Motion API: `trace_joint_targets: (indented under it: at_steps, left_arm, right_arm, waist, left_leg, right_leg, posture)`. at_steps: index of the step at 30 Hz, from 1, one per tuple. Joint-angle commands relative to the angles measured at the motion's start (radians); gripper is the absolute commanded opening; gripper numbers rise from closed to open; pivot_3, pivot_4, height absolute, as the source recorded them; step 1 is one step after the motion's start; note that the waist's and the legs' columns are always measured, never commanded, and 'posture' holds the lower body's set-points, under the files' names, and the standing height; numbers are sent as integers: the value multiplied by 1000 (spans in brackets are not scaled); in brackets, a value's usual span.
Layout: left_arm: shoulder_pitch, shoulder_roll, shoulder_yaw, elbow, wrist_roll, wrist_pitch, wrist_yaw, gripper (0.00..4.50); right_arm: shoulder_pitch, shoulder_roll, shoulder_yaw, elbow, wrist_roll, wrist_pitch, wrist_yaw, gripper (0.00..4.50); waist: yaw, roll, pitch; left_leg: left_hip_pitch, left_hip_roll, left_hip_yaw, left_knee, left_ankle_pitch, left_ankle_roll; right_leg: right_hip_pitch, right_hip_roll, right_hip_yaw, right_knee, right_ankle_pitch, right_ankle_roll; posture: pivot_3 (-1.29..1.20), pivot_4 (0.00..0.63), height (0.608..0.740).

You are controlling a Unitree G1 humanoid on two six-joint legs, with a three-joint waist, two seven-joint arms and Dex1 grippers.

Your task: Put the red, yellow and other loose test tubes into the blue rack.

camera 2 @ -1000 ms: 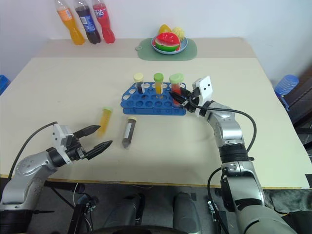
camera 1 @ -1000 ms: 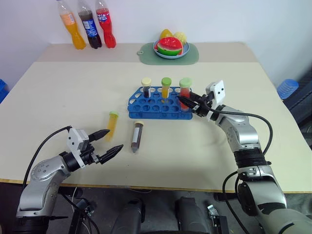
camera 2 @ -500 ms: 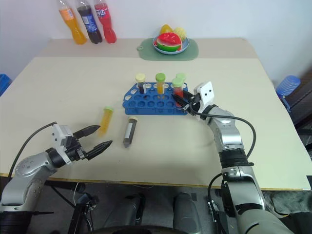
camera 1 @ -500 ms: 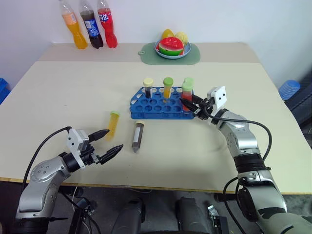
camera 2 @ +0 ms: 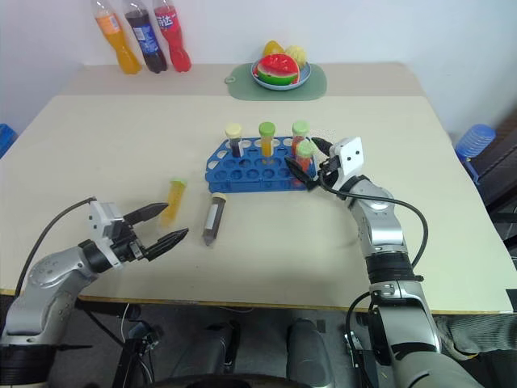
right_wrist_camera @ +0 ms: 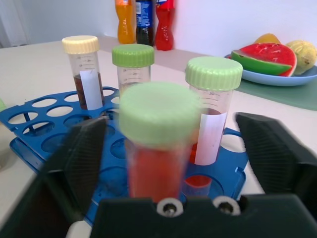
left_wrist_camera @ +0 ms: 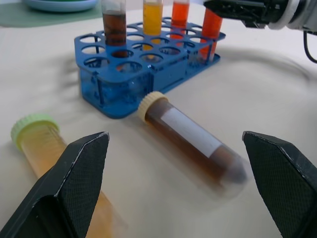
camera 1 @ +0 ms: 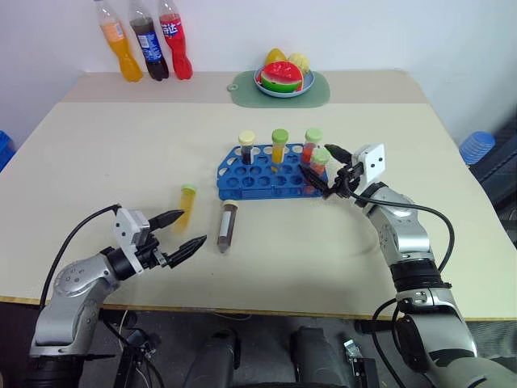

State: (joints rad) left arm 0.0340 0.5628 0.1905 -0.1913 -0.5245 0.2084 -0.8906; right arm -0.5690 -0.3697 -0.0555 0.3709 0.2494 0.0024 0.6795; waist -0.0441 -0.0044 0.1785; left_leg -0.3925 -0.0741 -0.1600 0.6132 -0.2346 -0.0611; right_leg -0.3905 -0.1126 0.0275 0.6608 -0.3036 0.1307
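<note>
My right claw (camera 2: 310, 164) stands open around the red tube (camera 2: 304, 158), seated at the blue rack's (camera 2: 242, 171) 3 o'clock end; I should withdraw straight back without tipping it. My left claw (camera 2: 166, 229) gapes empty.

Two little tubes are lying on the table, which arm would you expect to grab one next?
Probably the left: its open left gripper sits right beside the yellow tube and brown tube. The right gripper is over at the blue rack.

Bare tabletop (camera 1: 105, 153) lies open left of the blue rack (camera 1: 262, 182); four upright tubes crowd the rack's rear and right side.
</note>
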Motion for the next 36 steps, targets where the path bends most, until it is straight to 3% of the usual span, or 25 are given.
trace_joint_targets:
  at_steps: [1,9,17,20,28,36]
  left_arm:
    - [-20,-13,39,-90,-80,82,70,4500]
    - [-94,-39,80,-308,-261,346,345,4500]
    - [-148,-58,111,-339,-369,466,500,4500]
    - [-173,-34,118,-337,-412,589,622,4500]
    - [-348,18,159,-244,-705,949,962,4500]
    - [-525,59,164,-27,-958,1050,1340,4500]
  right_arm:
    - [-18,-39,-20,-75,9,6,19,4418]
    - [66,-211,-26,-185,-9,58,115,4418]
    - [139,-282,-81,-269,24,104,129,4418]
    - [183,-292,-86,-315,31,116,138,4418]
    - [295,-359,-111,-470,95,111,264,4418]
    - [340,-365,-57,-609,167,118,366,4418]
  waist:
    - [1,0,0]
    - [6,-1,0]
    - [2,-1,0]
    - [6,-1,1]
    - [8,-2,1]
    - [4,-3,1]
  left_leg:
    - [0,0,0,0,0,0]
    - [0,0,-1,0,0,0]
    - [0,0,3,1,0,0]
    - [0,0,3,1,0,1]
    - [-1,0,2,1,0,1]
    - [0,0,1,2,0,1]
  right_leg:
    - [0,0,0,0,0,0]
    - [1,-1,0,-1,0,0]
    - [1,0,0,-1,0,0]
    - [1,0,0,-1,0,0]
    - [1,0,0,-2,0,0]
    - [1,0,0,-1,0,0]
  posture:
    - [0,150,740]
    - [0,150,740]
    - [0,150,740]
    - [0,150,740]
    - [0,150,740]
    - [0,150,740]
